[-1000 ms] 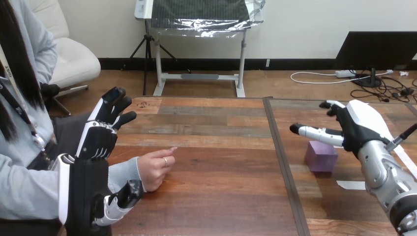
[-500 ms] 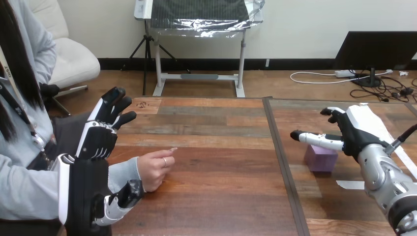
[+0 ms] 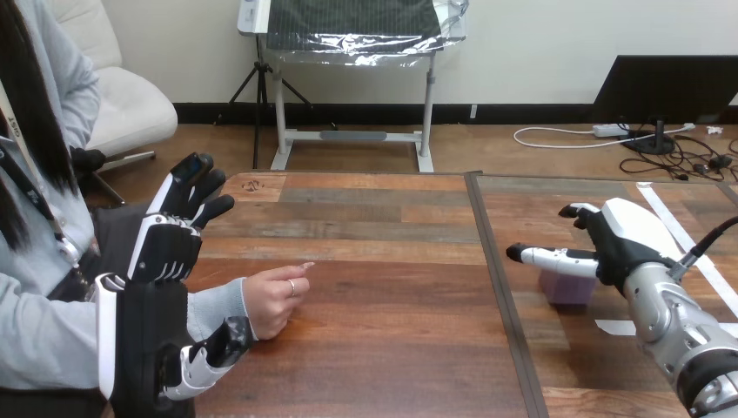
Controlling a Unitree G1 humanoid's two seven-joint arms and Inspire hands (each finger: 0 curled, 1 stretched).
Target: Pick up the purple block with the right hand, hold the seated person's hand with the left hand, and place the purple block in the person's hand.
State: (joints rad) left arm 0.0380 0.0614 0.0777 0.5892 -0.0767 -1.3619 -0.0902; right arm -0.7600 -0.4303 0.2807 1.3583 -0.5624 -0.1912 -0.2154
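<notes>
While wide open, right hand (image 3: 622, 246) over purple block (image 3: 566, 290); left hand (image 3: 162, 252) likewise, beside person's hand (image 3: 271, 303).

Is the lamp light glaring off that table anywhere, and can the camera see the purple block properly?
Head view: the table looks evenly lit, with no bright glare spot. Head view: the block is partly covered, the right hand reaching across its top and only its lower part showing.
</notes>
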